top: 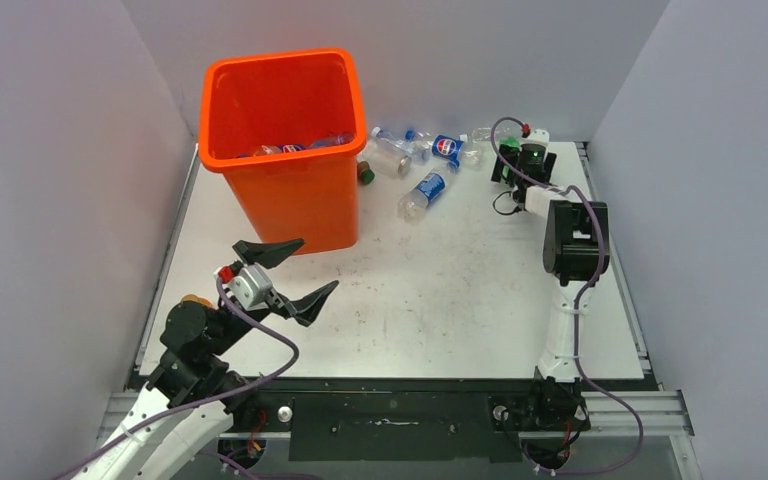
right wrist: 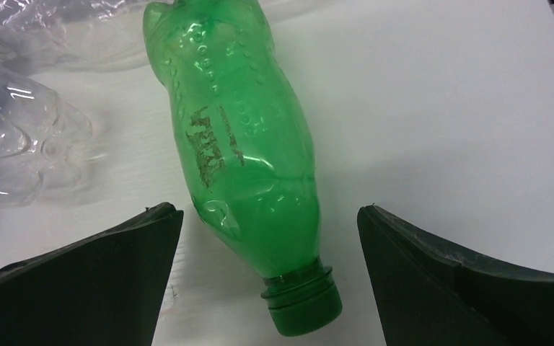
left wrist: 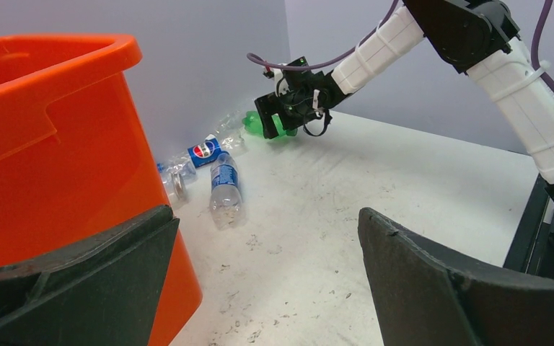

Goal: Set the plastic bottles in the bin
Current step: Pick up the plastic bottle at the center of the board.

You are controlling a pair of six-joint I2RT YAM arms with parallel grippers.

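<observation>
right gripper (right wrist: 265, 210) hangs wide open astride the green bottle (right wrist: 245, 158) lying on the table (right wrist: 447, 108), well apart from the orange bin (top: 290, 200), seemingly to pinch its body; left gripper (top: 313, 266) open, empty

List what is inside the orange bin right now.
A few clear bottles, one with a red-and-blue label, show inside the orange bin. Its near wall covers whatever lies lower, so the full count cannot be told.
</observation>
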